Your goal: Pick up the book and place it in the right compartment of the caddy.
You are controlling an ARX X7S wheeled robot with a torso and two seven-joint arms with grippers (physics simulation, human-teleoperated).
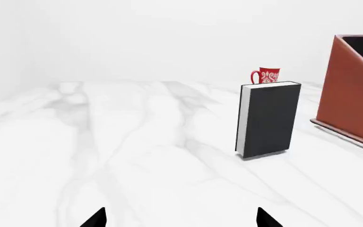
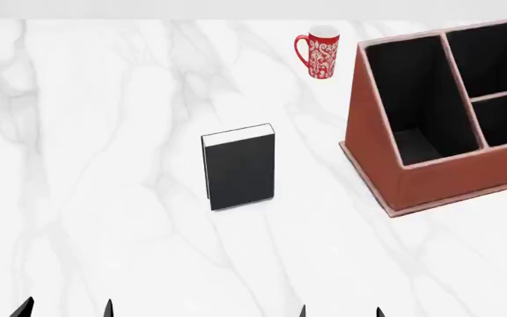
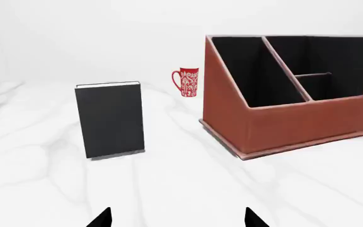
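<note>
Both sets of jaws sit at the near edge of the table (image 2: 103, 198), each showing only as a pair of black tips. On the left gripper (image 2: 64, 308) and the right gripper (image 2: 340, 312), the tips stand spread with bare table between them; neither holds anything.

Beyond them, the book (image 2: 238, 166) stands upright on its lower edge near the middle of the table, well apart from both grippers, with its black cover facing the robot and white page edges on top. This posture leaves both covers free, which should allow a pinch across its thickness.

To the right of the book, apart from it, stands the caddy (image 2: 430, 181), its sloped wall toward the book and its openings facing up. A red mug (image 2: 318, 51) stands at the far side, between book and caddy.

The head view cuts off the right end of the caddy. The left wrist view shows the book's white page edge and thickness; the right wrist view shows the dividers.
</note>
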